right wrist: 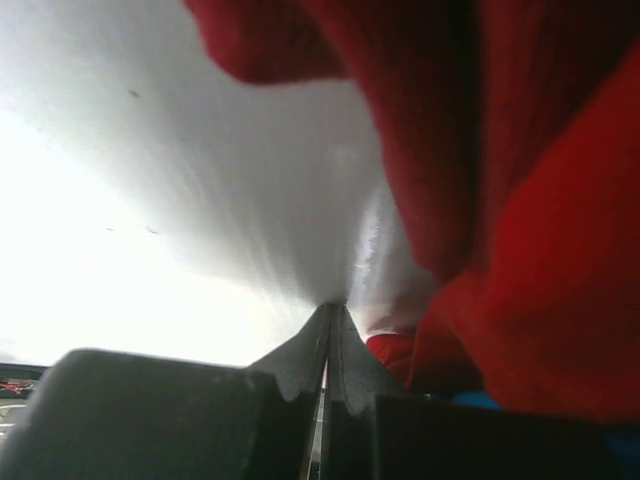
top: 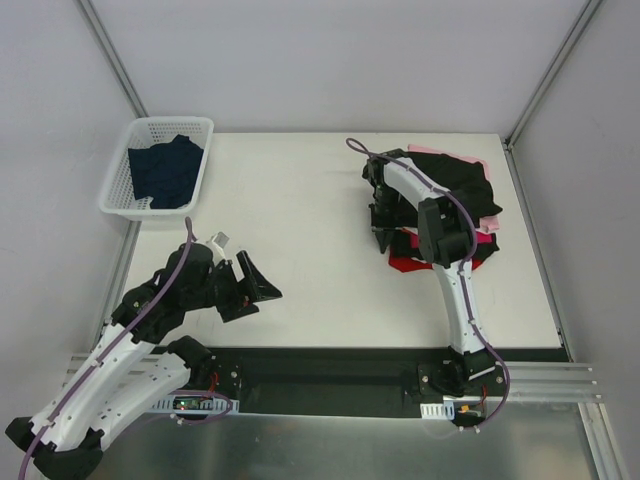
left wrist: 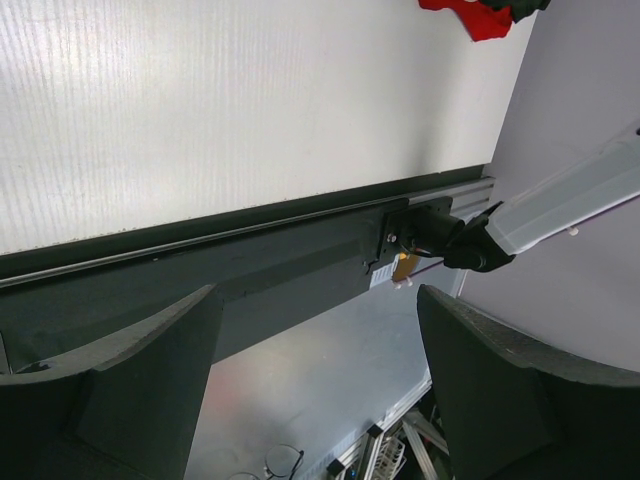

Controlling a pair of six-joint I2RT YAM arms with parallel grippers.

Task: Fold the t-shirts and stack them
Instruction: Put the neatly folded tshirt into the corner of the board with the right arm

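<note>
A pile of t-shirts lies at the table's right: a black one (top: 455,182) on top, a pink one (top: 428,150) behind it, magenta (top: 486,238) and red (top: 404,263) at the near side. My right gripper (top: 384,236) is shut, its tips down at the table just left of the pile. In the right wrist view its gripper (right wrist: 329,312) has both jaws pressed together with nothing visible between them, and red cloth (right wrist: 520,220) hangs close on the right. My left gripper (top: 256,286) is open and empty, raised near the front left; it is also open in the left wrist view (left wrist: 320,400).
A white plastic basket (top: 122,165) at the back left holds a dark navy t-shirt (top: 166,172). The table's dark front edge and metal rail (left wrist: 250,270) lie under my left gripper. The red t-shirt's edge (left wrist: 480,16) shows in the left wrist view.
</note>
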